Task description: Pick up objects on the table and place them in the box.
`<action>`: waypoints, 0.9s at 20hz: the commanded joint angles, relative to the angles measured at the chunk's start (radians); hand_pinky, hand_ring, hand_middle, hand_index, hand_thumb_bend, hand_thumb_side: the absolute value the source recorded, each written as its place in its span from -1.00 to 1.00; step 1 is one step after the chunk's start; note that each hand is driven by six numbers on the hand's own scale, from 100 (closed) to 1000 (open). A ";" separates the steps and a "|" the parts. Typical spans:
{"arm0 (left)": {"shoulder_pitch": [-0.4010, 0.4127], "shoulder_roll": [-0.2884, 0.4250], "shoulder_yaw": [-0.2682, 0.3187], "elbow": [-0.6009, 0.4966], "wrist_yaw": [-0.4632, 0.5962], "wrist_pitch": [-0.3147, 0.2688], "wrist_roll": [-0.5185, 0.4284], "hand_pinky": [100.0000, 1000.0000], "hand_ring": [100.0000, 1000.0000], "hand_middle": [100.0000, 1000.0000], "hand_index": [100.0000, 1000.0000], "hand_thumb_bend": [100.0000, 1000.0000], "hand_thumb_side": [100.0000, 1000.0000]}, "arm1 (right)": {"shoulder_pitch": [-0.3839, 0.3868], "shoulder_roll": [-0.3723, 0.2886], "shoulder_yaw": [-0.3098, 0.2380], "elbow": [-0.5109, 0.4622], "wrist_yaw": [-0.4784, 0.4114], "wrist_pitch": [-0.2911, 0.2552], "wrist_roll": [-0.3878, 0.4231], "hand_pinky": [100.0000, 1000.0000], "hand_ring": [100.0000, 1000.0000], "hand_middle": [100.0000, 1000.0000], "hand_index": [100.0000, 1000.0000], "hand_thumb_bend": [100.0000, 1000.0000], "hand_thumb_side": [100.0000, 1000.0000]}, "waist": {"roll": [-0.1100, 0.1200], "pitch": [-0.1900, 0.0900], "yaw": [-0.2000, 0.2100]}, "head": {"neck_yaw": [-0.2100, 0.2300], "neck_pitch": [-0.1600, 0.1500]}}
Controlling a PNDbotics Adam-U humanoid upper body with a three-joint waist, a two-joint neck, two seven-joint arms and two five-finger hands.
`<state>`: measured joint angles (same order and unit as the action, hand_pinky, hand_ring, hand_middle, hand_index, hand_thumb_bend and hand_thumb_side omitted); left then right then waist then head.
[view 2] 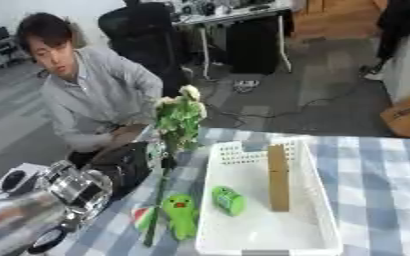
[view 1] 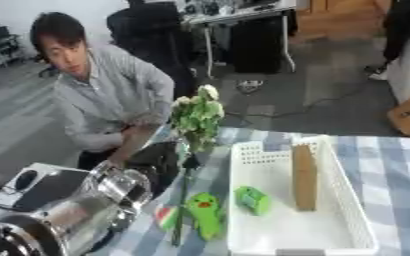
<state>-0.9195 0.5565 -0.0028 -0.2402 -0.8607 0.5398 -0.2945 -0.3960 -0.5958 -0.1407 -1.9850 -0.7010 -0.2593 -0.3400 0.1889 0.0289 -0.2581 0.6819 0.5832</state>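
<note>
Left hand (view 2: 160, 150) holds flowers (view 2: 179, 116) beside box (view 2: 322, 200)

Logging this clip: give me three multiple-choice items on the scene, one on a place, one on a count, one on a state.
1. Where is the green toy?
A. in the box
B. on the cloth left of the box
C. on the floor

2. How many things lie in the box?
A. none
B. two
C. five

3. How is the flower bunch?
A. held up by the left hand
B. lying in the box
C. lying flat on the floor

1 B: the toy sits outside the left wall.
2 B: a green can and a brown block.
3 A: dark fingers wrap the stems.
</note>
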 commanded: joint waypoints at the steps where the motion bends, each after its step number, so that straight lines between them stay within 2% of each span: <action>1: -0.032 0.065 0.004 -0.027 -0.011 -0.002 -0.024 -1.00 -1.00 -1.00 -0.57 -1.00 -0.46 | -0.005 -0.035 -0.005 -0.015 -0.002 0.001 -0.005 0.53 0.46 0.22 0.27 -1.00 -0.65 | 0.009 -0.030 0.007 | -0.004 0.010; 16: -0.098 0.107 -0.001 -0.083 -0.052 -0.034 -0.142 -1.00 -1.00 -1.00 -0.60 -1.00 -0.46 | 0.032 -0.060 -0.013 -0.015 -0.002 0.012 -0.034 0.52 0.45 0.22 0.27 -1.00 -0.65 | 0.014 -0.084 0.050 | -0.043 0.055; 18: -0.112 0.110 -0.005 -0.095 -0.054 -0.049 -0.161 -1.00 -1.00 -1.00 -0.60 -1.00 -0.47 | 0.040 -0.064 -0.014 -0.015 -0.002 0.016 -0.038 0.52 0.45 0.22 0.27 -1.00 -0.65 | 0.014 -0.097 0.058 | -0.056 0.072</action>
<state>-1.0019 0.6094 -0.0041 -0.3081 -0.9082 0.4962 -0.4448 -0.3475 -0.6264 -0.1455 -1.9850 -0.7010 -0.2445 -0.3726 0.1949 -0.0456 -0.2015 0.6319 0.6448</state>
